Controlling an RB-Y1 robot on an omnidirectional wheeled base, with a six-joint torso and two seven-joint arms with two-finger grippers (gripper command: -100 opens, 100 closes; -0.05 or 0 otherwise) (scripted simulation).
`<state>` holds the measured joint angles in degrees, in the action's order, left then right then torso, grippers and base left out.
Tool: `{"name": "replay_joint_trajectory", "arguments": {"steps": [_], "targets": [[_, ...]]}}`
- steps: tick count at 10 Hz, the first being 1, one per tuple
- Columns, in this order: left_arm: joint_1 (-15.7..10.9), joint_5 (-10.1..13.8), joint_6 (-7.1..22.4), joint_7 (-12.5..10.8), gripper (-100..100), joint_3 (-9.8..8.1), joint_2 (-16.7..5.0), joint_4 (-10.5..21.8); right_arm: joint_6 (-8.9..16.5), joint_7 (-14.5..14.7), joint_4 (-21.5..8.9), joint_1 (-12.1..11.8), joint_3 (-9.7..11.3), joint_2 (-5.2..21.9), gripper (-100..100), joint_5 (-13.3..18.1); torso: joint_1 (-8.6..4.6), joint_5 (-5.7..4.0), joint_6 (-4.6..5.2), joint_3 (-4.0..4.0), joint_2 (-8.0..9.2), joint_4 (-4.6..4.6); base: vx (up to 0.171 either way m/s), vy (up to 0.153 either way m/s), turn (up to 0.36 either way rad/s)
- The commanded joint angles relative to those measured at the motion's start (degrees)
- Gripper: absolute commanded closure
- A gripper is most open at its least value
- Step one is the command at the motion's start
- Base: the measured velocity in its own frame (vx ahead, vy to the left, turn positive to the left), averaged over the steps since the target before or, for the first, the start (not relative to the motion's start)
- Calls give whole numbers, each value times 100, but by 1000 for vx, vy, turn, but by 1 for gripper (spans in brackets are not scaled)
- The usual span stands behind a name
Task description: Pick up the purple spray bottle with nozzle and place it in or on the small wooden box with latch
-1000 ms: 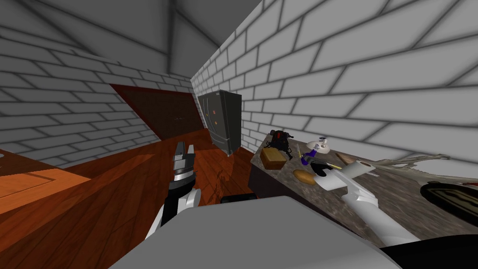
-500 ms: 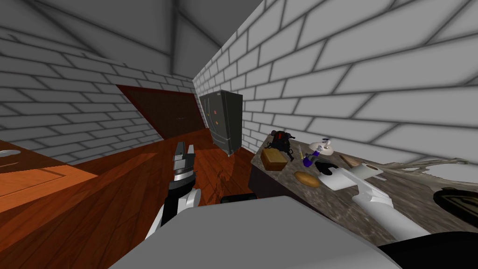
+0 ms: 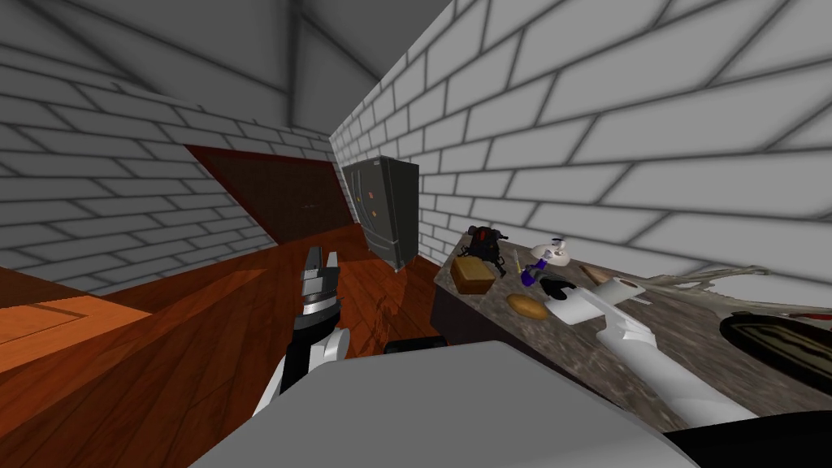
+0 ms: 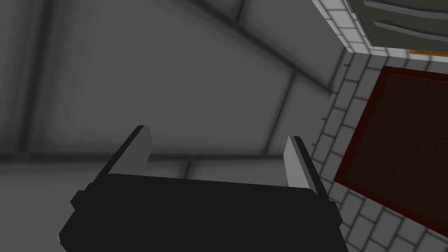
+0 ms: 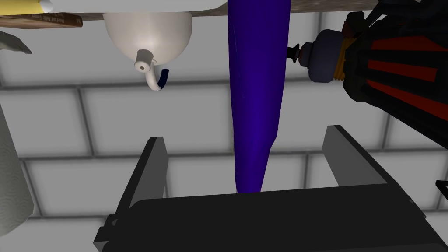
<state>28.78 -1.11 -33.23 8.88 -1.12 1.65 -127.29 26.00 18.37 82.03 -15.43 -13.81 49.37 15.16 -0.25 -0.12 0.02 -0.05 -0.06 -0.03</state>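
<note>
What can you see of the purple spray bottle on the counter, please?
The purple spray bottle looks glossy and deep purple, with a long body tapering to a narrow end near the right gripper. It sits between the open fingers, which stand clear of both its sides. Its wider end reaches the speckled counter, beside a white domed thing. Its nozzle cannot be made out.

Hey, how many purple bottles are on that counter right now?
1. The purple bottle is on the counter, between the right gripper's open jaws, near the wooden box. Others may be hidden.
</note>
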Motion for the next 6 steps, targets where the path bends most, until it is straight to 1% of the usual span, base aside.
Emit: {"name": "replay_joint_trajectory", "arguments": {"steps": [1, 2, 3, 4, 5, 6], "targets": [[0, 0, 0, 0, 0, 0, 0, 0, 29, 36, -70, 241, 98, -3, -100, -7, 0, 0, 0, 0, 0, 0, -30, -12, -54], [0, 0, 0, 0, 0, 0, 0, 0, 19, 90, -294, 420, 282, -29, -100, 15, 1, 1, -3, 0, 0, 1, -34, -18, -105], [0, 0, 0, 0, 0, 0, 0, 0, 19, 90, -294, 585, 282, -29, -100, 15, -1, 0, 0, 1, 2, 0, -26, -10, -57], [0, 0, 0, 0, 0, 0, 0, 0, 9, 143, -518, 755, 467, -56, -100, 37, 2, 2, -3, 0, -1, 1, -33, -9, -100], [0, 0, 0, 0, 0, 0, 0, 0, 9, 143, -518, 887, 467, -56, -100, 37, 3, 1, 0, 1, 2, 0, -27, -6, -69], [0, 0, 0, 0, 0, 0, 0, 0, -2, 196, -743, 1063, 652, -82, -100, 59, 3, 2, -3, 0, -1, 1, -26, -16, -107]]}}
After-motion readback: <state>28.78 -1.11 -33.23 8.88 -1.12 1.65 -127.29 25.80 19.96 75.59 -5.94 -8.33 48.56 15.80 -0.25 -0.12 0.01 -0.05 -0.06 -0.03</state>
